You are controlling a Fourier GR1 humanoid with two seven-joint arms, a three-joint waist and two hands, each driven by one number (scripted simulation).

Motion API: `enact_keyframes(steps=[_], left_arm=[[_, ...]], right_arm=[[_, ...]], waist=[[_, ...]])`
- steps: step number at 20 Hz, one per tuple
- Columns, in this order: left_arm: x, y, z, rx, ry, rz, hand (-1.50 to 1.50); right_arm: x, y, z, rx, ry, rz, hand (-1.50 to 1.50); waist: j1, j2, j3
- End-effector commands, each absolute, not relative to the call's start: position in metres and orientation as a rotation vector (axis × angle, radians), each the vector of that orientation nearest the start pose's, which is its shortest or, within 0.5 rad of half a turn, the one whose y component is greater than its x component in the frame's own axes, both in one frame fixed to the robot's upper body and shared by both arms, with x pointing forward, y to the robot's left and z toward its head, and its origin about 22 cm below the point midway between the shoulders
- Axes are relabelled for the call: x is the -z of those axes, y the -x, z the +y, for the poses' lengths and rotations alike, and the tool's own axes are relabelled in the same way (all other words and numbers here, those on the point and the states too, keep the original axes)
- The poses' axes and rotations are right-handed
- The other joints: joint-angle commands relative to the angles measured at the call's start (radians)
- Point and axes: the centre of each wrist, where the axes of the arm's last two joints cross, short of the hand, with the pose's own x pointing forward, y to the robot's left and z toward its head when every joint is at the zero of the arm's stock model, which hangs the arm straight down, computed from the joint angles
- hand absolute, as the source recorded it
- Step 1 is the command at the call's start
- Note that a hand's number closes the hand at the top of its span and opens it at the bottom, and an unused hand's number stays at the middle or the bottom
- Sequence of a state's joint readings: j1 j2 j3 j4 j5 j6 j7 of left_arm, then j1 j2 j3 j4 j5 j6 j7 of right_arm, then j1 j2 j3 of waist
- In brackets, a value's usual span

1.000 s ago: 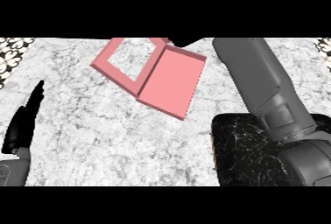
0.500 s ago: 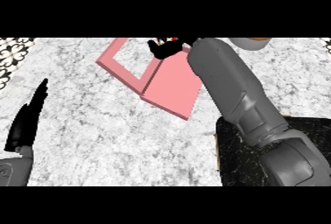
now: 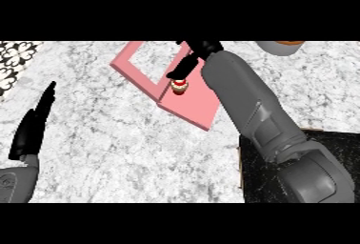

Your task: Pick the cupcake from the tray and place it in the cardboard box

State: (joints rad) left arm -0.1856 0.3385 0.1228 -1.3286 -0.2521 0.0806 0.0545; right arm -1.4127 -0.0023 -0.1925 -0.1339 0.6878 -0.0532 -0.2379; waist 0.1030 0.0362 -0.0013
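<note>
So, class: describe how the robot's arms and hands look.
Both forearms are grey: the right forearm is thick and rounded, in shell segments; the left forearm shows only a grey stub. The right hand and left hand are black, the left's fingers long and slim. No cables or markings show.

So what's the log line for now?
right hand over pink cardboard box | small red-and-white cupcake just under it | left hand open, resting left

Cupcake sitting on the cardboard box, just beside the right hand
The tray is lying on the tabletop nearer the robot, to that hand's right; the left hand is resting far to its left.
</note>
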Motion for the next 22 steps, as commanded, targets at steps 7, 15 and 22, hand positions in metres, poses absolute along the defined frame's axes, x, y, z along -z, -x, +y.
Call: enact_keyframes(steps=[7, 15, 22], left_arm=[[-0.027, -0.284, 0.343, 0.270, -0.601, -1.438, 0.00], [-0.031, -0.286, 0.338, 0.273, -0.601, -1.427, 0.00], [-0.033, -0.289, 0.343, 0.256, -0.610, -1.425, 0.00]], right_arm=[[-0.143, -0.462, -0.065, -0.752, 0.152, -1.891, -1.50], [-0.157, -0.477, -0.128, -0.492, 0.040, -1.938, -1.50], [-0.167, -0.482, -0.219, -0.421, 0.064, -1.911, -1.50]], waist=[[-0.007, 0.000, 0.001], [-0.022, -0.001, 0.002], [-0.028, 0.003, 0.002]])
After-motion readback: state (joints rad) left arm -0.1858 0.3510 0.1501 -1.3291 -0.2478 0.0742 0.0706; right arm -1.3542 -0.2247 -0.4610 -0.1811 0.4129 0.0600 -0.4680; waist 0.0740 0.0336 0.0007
